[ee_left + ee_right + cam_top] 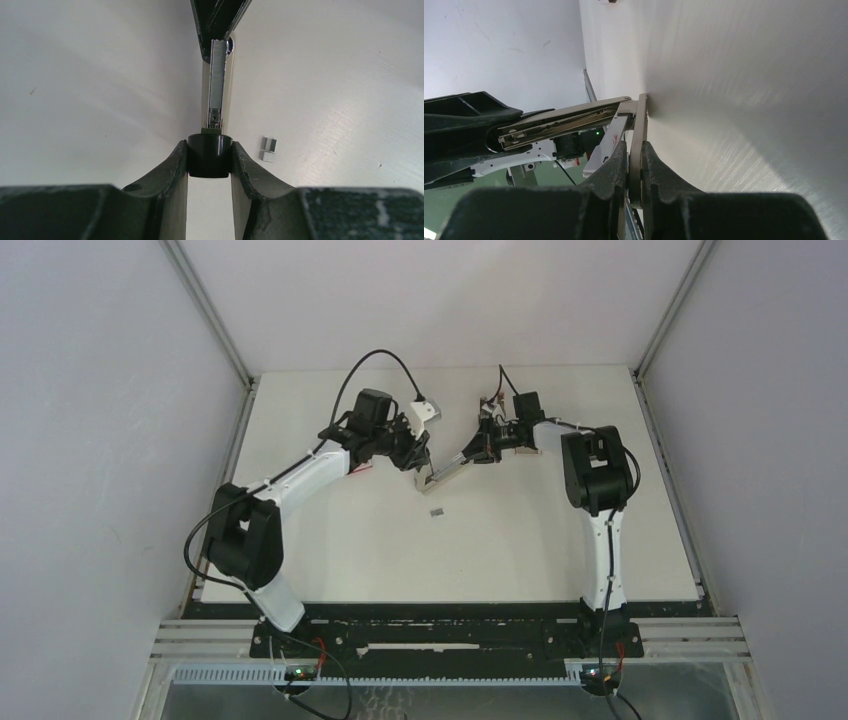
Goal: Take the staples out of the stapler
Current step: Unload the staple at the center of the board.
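Note:
The stapler (455,466) lies opened between both grippers at mid-table. In the left wrist view its silver magazine (217,82) runs away from me, with my right gripper's black fingers at the far end. My left gripper (210,150) is shut on the end of the stapler's raised black top arm (210,156); it also shows in the top view (421,466). My right gripper (635,149) is shut on the stapler's thin metal base (639,125); it also shows in the top view (488,445). A short block of staples (268,149) lies on the table just right of my left fingers and also shows in the top view (436,512).
A small pinkish item (362,470) lies under the left forearm. Small pinkish pieces (489,400) lie beyond the right gripper. The white table (330,550) is boxed in by pale walls on three sides.

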Action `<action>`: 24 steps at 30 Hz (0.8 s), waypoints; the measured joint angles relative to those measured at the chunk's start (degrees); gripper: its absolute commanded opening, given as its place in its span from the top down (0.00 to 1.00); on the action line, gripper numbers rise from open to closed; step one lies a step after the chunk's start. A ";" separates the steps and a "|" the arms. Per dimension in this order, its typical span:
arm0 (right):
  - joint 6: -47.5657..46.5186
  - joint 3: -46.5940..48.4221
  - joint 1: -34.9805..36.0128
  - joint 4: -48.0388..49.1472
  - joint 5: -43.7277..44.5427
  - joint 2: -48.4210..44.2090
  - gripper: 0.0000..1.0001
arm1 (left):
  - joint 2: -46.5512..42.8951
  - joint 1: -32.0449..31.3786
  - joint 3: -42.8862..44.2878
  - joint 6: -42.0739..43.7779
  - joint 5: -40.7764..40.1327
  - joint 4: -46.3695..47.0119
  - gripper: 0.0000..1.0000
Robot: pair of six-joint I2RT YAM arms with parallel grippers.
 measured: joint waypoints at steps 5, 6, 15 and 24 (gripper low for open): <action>-0.04 1.55 -0.09 -0.85 -0.55 1.44 0.83 | 0.00 0.20 0.00 -0.02 -0.11 0.15 1.00; -0.04 1.66 -0.09 -1.07 -0.66 1.44 0.81 | 0.00 0.22 0.02 -0.02 -0.07 0.15 1.00; -0.26 2.29 -0.17 -3.19 -0.76 1.44 0.74 | 0.13 -1.14 0.20 0.02 -1.25 -0.11 1.00; -0.81 2.29 -1.38 -5.03 -0.61 1.29 0.69 | 2.58 -4.94 3.50 0.04 -5.99 -1.22 1.00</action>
